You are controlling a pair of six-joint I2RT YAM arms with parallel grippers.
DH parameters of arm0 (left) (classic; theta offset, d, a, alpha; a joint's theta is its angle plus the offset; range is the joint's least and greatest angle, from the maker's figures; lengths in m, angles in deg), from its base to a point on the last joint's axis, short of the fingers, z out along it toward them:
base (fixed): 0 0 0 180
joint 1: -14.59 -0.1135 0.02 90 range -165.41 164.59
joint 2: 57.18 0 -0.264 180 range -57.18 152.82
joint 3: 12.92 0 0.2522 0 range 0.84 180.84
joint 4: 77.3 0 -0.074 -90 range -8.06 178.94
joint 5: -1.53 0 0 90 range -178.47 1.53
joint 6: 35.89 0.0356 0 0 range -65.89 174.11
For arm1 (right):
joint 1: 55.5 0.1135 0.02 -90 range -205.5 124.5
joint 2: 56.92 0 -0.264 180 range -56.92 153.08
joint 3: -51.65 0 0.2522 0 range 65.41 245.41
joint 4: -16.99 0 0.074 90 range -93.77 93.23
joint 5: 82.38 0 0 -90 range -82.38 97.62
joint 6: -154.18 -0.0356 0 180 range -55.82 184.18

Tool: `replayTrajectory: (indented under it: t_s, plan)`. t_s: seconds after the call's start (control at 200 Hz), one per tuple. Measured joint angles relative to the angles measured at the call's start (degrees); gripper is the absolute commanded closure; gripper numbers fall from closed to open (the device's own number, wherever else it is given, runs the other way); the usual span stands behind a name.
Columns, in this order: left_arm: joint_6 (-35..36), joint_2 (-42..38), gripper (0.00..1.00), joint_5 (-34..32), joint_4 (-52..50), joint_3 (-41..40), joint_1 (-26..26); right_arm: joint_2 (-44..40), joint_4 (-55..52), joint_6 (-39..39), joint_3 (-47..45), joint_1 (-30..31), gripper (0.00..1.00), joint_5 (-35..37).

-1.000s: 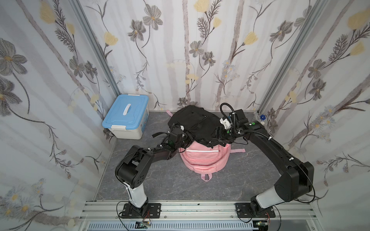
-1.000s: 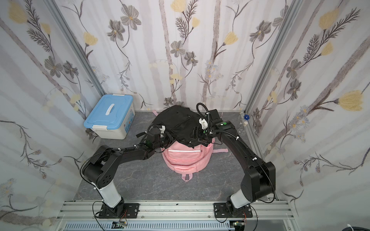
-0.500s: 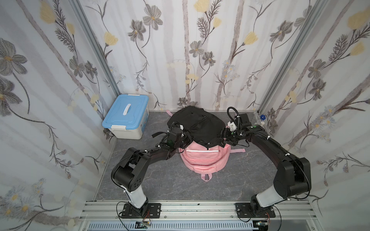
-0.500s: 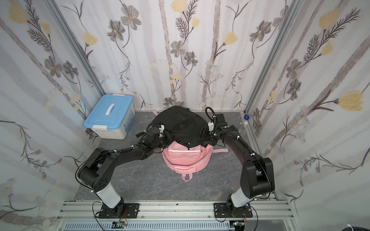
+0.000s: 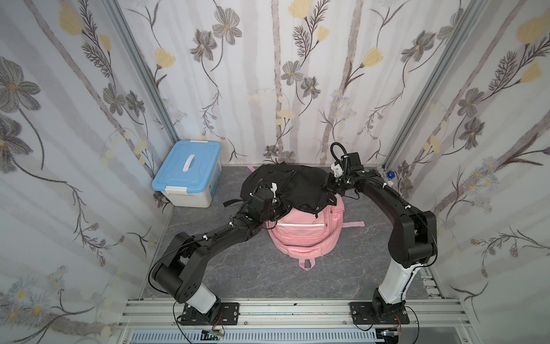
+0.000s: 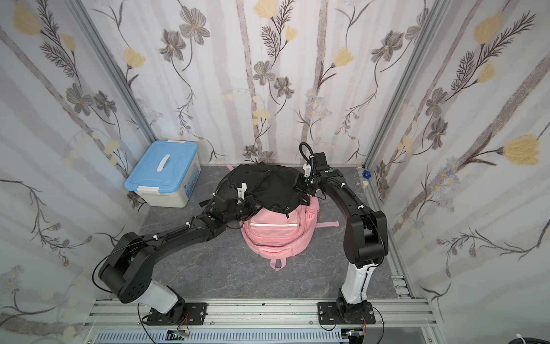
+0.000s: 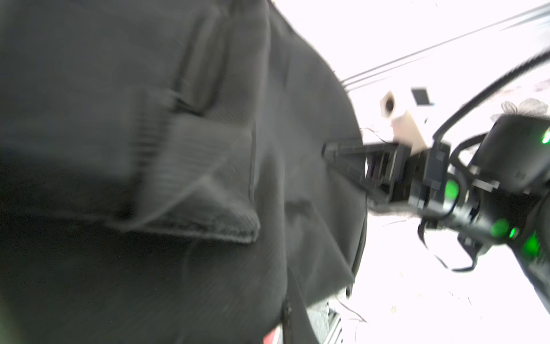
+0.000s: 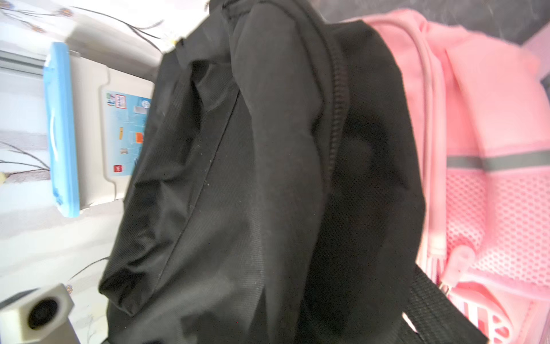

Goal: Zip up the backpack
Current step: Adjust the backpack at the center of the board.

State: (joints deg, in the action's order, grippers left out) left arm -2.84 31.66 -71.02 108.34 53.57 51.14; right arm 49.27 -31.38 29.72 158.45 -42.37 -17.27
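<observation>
- Top views both show a black backpack (image 5: 285, 186) lying on top of a pink backpack (image 5: 303, 235), in the middle of the gray bench (image 5: 238, 268), near the back wall.
- The black backpack covers the top part of the pink backpack. The pink front pocket sticks out toward the robot.
- The right hand (image 5: 329, 187) is at the right side of the black backpack. In the left wrist view its fingers (image 7: 348, 147) are pressed together, pinching the edge of the black cloth.
- The left hand (image 5: 275, 206) is at the left front edge of the black backpack, partly under the cloth. It is pressed together. I cannot tell if any cloth is caught in it.
- The right wrist view shows a zipper (image 8: 336, 119) running along the black backpack.
- A white box (image 5: 187, 178) with a blue lid stands in the back left corner, apart from the 2 bags.
</observation>
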Motion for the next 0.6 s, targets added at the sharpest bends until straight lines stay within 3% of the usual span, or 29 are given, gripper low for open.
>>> replayTrajectory:
  t_s: [0.335, 0.4, 0.515, 0.525, 0.55, 0.6]
  plan:
    - [2.27, -6.45, 1.00, 0.66, -7.45, 1.36, 9.18, 14.49, -7.32, 7.85, 21.35, 1.11, 1.00, -2.23]
    - [2.08, -5.55, 0.74, 1.05, -7.87, 1.92, 10.10, 18.29, -8.74, 8.63, 24.72, 1.44, 1.00, -2.86]
    - [1.57, -5.31, 0.58, 2.05, -9.53, 2.60, 10.97, 23.32, -11.19, 10.40, 30.51, 1.88, 0.99, -3.08]
    - [1.62, -5.38, 0.55, 2.10, -9.84, 2.71, 10.97, 23.71, -11.50, 10.58, 31.12, 1.88, 0.96, -3.13]
    - [1.90, -5.73, 0.37, 1.88, -11.30, 3.32, 11.02, 24.61, -12.31, 11.13, 32.68, 1.88, 0.86, -3.23]
    - [3.39, -6.56, 0.26, 0.59, -15.39, 5.66, 10.95, 26.73, -14.56, 12.50, 36.72, 1.84, 0.62, -3.45]
